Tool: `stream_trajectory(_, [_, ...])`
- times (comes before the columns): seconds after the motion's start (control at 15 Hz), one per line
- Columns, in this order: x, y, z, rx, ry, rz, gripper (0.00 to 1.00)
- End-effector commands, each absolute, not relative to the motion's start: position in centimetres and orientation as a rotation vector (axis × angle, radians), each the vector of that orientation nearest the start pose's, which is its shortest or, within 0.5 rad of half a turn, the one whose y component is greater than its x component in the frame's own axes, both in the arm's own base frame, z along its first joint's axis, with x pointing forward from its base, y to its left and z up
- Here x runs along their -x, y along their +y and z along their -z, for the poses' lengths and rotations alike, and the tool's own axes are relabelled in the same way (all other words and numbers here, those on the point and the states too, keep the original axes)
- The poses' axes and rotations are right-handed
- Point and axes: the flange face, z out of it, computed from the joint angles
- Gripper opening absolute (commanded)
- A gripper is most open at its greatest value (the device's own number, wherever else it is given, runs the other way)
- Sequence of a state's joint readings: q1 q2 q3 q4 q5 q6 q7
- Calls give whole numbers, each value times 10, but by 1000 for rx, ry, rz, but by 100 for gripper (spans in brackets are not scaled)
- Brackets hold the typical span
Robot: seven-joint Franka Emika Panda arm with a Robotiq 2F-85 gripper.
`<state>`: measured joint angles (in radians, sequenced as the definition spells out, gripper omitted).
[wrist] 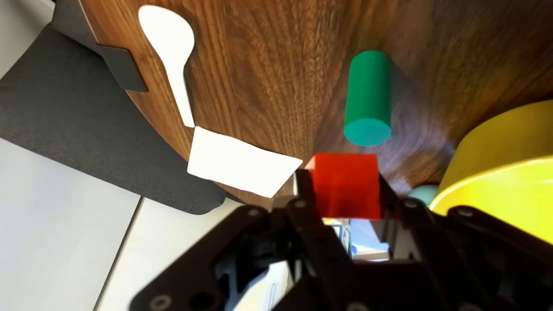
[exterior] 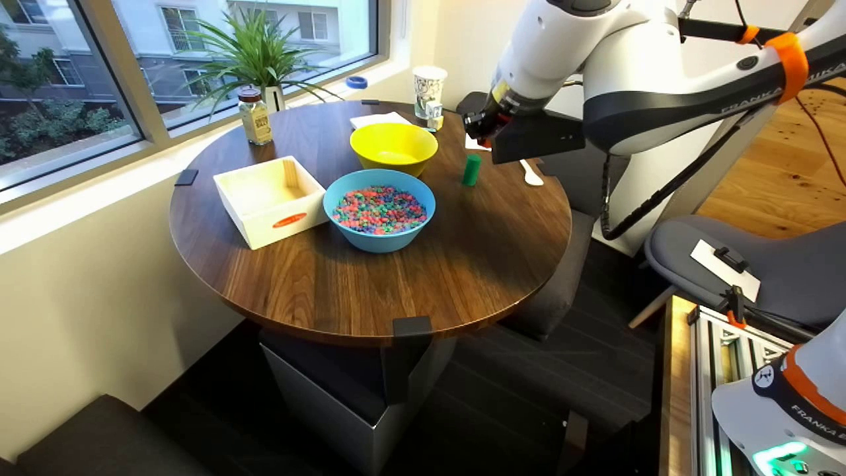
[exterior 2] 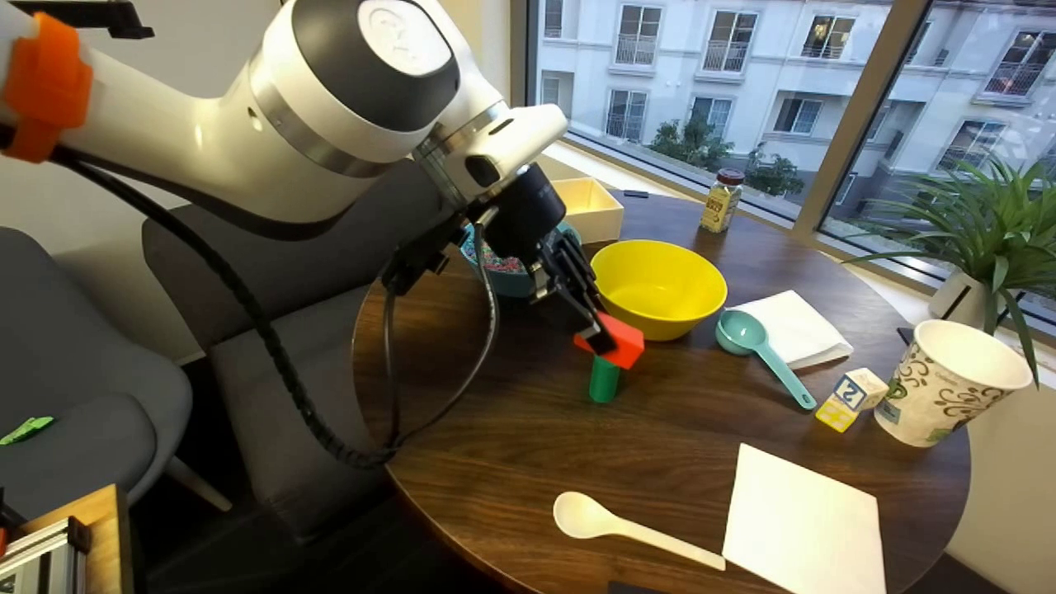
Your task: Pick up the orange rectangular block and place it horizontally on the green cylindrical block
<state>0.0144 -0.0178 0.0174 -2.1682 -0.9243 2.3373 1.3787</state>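
Observation:
The orange block [exterior 2: 624, 341] is held between the fingers of my gripper [exterior 2: 601, 332], tilted in an exterior view. In the wrist view the orange block [wrist: 345, 185] fills the space between both fingertips. Only a sliver of the orange block [exterior: 486, 142] shows in an exterior view, below the dark gripper [exterior: 481, 127]. The green cylinder [exterior 2: 604, 381] stands upright on the table, just below the held block. The green cylinder [exterior: 471, 170] shows a gap under the gripper there. In the wrist view the green cylinder [wrist: 368, 97] is ahead of the block and apart from it.
A yellow bowl [exterior 2: 660, 289] stands close beside the cylinder. A blue bowl of beads [exterior: 380, 241] and a wooden box [exterior: 284, 225] are further off. A white spoon [exterior 2: 635, 528], white napkin [exterior 2: 804, 520], teal measuring spoon [exterior 2: 775, 363], letter blocks [exterior 2: 854, 396] and paper cup [exterior 2: 945, 388] lie around.

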Motion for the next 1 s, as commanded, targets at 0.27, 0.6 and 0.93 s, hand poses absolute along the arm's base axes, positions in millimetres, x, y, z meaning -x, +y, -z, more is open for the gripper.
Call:
stream_trajectory(0.27, [-551,17,-402,3155,1244,1204,8])
stream_trajectory(0.6, [-552,22,-393,3143,1238,1289,8])
stream_trajectory(0.93, [-552,29,-384,3140,1209,1355,8])
